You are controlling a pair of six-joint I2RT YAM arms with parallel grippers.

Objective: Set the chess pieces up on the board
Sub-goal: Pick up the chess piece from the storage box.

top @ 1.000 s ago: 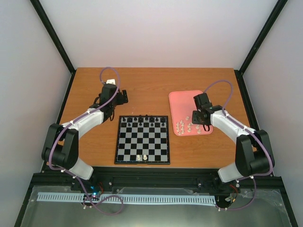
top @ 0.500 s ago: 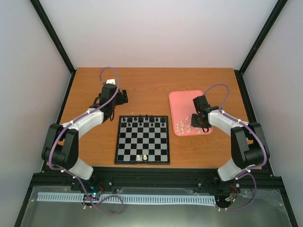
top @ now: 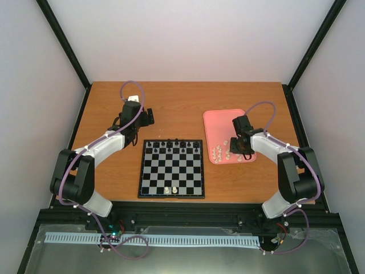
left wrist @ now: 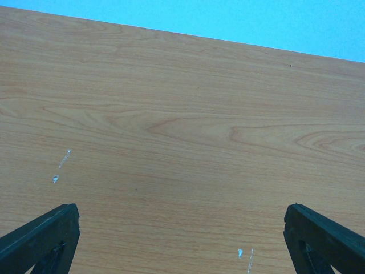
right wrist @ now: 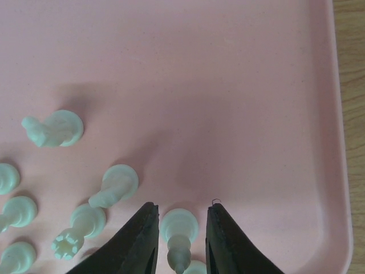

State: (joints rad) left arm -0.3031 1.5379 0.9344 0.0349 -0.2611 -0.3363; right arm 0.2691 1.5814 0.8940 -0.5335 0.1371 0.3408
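The board [top: 171, 171] lies in the middle of the table, with a row of black figures at its far edge and two cream-white chess pieces [top: 170, 189] at its near edge. Several more white pieces [top: 219, 152] lie on the pink tray [top: 219, 123]. My right gripper [top: 234, 149] is down on the tray. In the right wrist view it [right wrist: 180, 208] is narrowly open, one finger on each side of an upright white piece [right wrist: 179, 228], with small gaps showing. My left gripper [top: 147, 117] hovers wide open and empty [left wrist: 179, 212] over bare wood behind the board's left corner.
Other white pieces [right wrist: 54, 128] stand on the tray left of my right fingers. The tray's raised rim [right wrist: 337, 142] runs close on the right. Black frame posts stand at the table's back corners.
My right arm has shifted slightly left and lowered over the tray's white pieces. The left arm has not moved.
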